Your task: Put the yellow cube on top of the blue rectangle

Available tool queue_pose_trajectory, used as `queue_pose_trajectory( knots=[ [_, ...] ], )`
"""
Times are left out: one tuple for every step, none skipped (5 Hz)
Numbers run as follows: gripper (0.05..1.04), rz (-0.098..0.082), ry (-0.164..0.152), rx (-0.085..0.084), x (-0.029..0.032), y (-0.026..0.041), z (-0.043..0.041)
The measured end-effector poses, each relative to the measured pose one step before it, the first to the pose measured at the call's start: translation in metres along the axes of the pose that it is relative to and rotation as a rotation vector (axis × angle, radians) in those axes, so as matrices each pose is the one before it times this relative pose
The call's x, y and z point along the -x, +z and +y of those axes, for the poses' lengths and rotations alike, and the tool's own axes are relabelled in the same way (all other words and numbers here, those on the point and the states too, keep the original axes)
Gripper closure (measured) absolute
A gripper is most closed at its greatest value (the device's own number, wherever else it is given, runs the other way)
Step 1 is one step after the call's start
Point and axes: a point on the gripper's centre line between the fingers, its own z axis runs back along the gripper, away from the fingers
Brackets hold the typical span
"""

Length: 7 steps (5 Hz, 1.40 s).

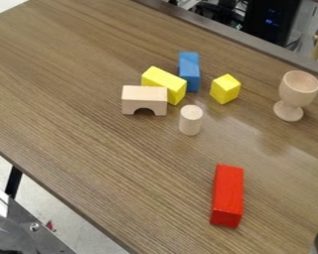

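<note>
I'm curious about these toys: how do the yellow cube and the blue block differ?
The yellow cube is short and compact; the blue block is longer. The yellow cube turns an edge toward the camera, the blue block an end. Both have flat sides and rest on the table.

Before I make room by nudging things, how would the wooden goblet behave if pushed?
The goblet may tip if pushed high: wide cup, narrow stem. Once down, its round shape could roll. Bare wood suggests it's stiff.
</note>
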Motion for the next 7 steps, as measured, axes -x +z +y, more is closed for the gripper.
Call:
queue_pose_trajectory(
  knots=[
    [0.1, 0.0349, 0.0102, -0.0123, -0.00317, -0.01164, 0.00248],
    [0.1, 0.0168, -0.0134, -0.0277, -0.00308, -0.01427, 0.00338],
    [0.1, -0.0034, -0.0489, -0.0343, 0.00051, -0.00208, -0.00012],
    [0.1, 0.0193, -0.0748, -0.0493, 0.00094, -0.0114, -0.01425],
    [0.1, 0.0167, -0.0599, -0.0249, 0.00115, -0.00843, -0.00859],
    [0.1, 0.0461, -0.0663, -0.0225, -0.00272, -0.01035, -0.00104],
    [0.1, 0.066, -0.1599, -0.0593, -0.0016, -0.01141, -0.01003]
  ],
)
